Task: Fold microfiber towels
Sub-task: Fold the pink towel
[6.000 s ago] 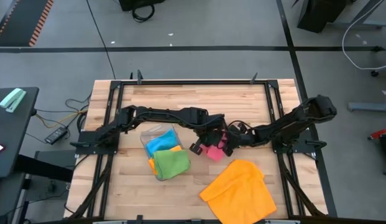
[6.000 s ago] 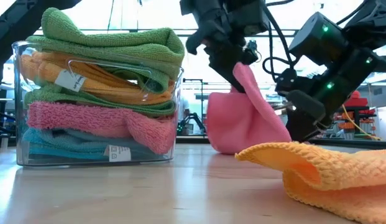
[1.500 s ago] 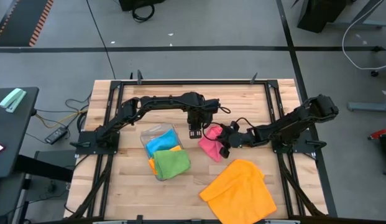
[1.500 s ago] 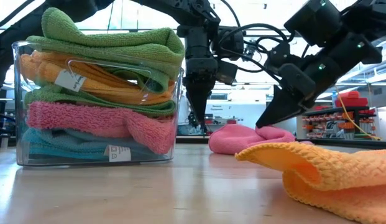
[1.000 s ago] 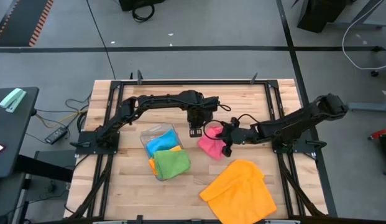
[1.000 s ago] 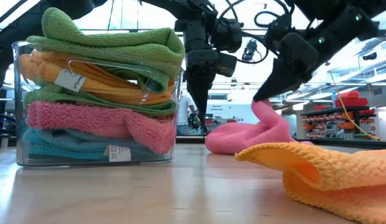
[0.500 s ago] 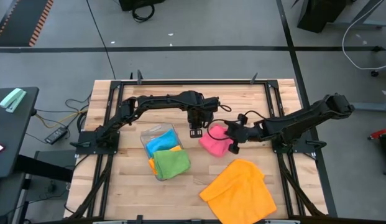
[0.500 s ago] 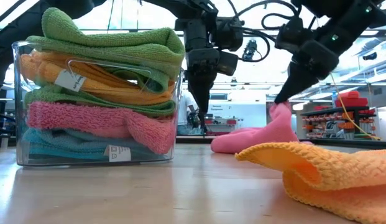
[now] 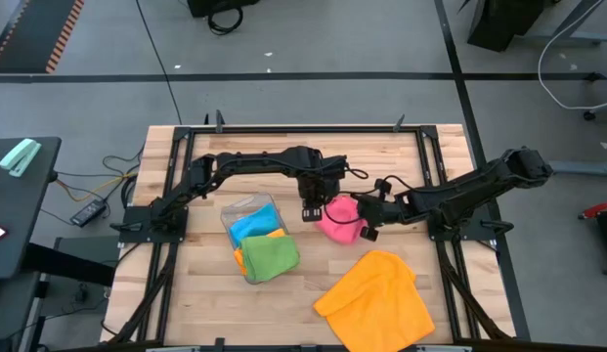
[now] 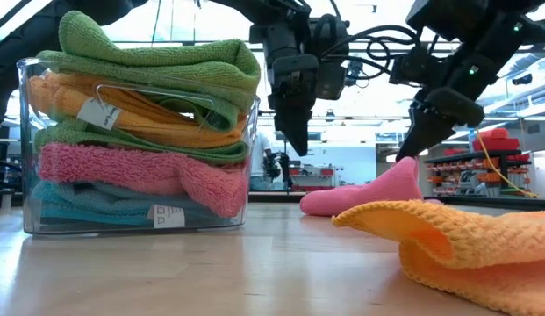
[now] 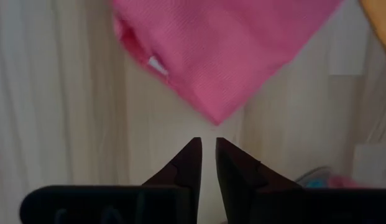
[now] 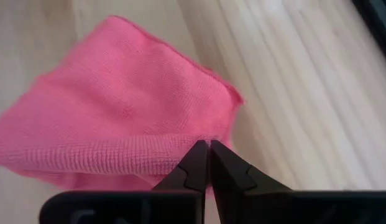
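Note:
A pink microfiber towel (image 9: 337,220) lies bunched on the wooden table near its middle. One part of it is drawn up into a peak (image 10: 400,172). My right gripper (image 9: 366,229) reaches in from the right and is shut on that peak. My left gripper (image 9: 310,213) hangs pointing down just left of the towel, above bare wood. Its fingers (image 11: 205,146) are shut to a narrow slit with nothing between them. An orange towel (image 9: 376,298) lies rumpled at the near right. My right gripper pinches a raised fold of the pink towel (image 12: 175,152) between its two fingertips (image 10: 410,154). The fingers slant down at it from the table's right. That fold stands up as a peak under the fingers. The rest of the towel (image 10: 351,198) lies on the table.
A clear plastic tray (image 10: 23,105) stacked with folded green, orange, pink and blue towels (image 9: 259,244) stands left of the pink towel. A black frame (image 9: 303,129) runs round the table. Bare wood shows along the far side and at the near left.
My right gripper has pinched a fold of the pink towel and lifted it, tipping more steeply down. The peak is now in my right gripper while the towel's body stayed on the table and drew together.

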### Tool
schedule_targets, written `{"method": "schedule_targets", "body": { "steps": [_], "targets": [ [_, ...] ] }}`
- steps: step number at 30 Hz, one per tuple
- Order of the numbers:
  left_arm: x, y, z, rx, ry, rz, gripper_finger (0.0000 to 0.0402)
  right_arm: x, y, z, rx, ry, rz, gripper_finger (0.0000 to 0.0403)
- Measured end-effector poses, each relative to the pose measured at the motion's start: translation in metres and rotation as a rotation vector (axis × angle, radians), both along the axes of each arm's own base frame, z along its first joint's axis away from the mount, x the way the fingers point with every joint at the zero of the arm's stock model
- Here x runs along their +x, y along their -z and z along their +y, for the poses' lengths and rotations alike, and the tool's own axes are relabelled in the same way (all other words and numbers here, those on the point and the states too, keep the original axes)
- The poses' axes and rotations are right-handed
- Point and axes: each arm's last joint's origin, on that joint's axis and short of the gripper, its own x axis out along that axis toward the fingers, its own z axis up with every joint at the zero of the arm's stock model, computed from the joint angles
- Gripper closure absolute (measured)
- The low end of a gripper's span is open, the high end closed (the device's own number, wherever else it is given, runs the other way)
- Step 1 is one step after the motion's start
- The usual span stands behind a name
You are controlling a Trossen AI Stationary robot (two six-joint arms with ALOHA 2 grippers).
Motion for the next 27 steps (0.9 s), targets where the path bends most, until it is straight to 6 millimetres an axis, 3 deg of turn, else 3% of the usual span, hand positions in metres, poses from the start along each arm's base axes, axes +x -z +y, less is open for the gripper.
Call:
{"method": "schedule_targets", "body": {
  "steps": [12,18,21,27],
  "targets": [
    [0.004,0.0,-0.012,-0.033,0.009,-0.027,0.0349,0.003,-0.001,-0.017,-0.023,-0.007,0.017,0.0378],
    [0.017,-0.004,-0.025,-0.036,0.012,-0.146,0.032,0.002,0.001,-0.017,0.01,-0.022,0.042,0.0377],
    [0.027,0.001,-0.03,-0.036,0.013,-0.207,0.0297,-0.001,0.003,-0.018,0.019,-0.02,0.076,0.0375],
    [0.039,0.032,-0.031,-0.024,0.001,-0.186,0.0267,-0.009,0.005,-0.016,0.109,0.037,0.116,0.0339]
  ]
}}
